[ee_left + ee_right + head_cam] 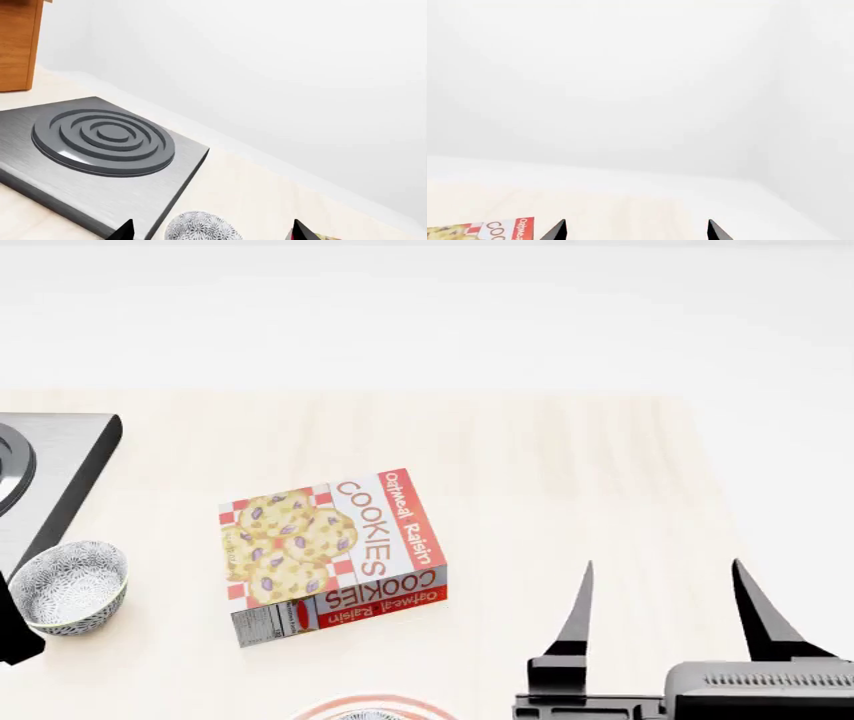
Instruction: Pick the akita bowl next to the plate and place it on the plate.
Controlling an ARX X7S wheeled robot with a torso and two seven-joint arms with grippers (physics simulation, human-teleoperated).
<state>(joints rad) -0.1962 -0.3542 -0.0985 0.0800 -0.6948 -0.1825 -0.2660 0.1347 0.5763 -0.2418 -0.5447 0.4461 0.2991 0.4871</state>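
An akita bowl (pixel 68 586), speckled black and white, sits upright on the counter beside the stove corner. In the left wrist view this bowl (pixel 200 228) lies between and just ahead of my left gripper's (pixel 212 232) two spread fingertips, and nothing is held. Only a dark part of the left gripper (pixel 14 630) shows at the head view's left edge. A sliver of the plate (pixel 375 705), with its red ring, peeks in at the bottom edge, with a speckled grey bit inside the ring. My right gripper (pixel 662 565) hovers open over bare counter, right of the plate.
A cookie box (pixel 334 555) lies flat between the bowl and the right gripper; its corner (pixel 494 231) shows in the right wrist view. A steel stove with a dark ringed burner (pixel 103 140) is beside the bowl. A wooden cabinet (pixel 17 45) stands behind.
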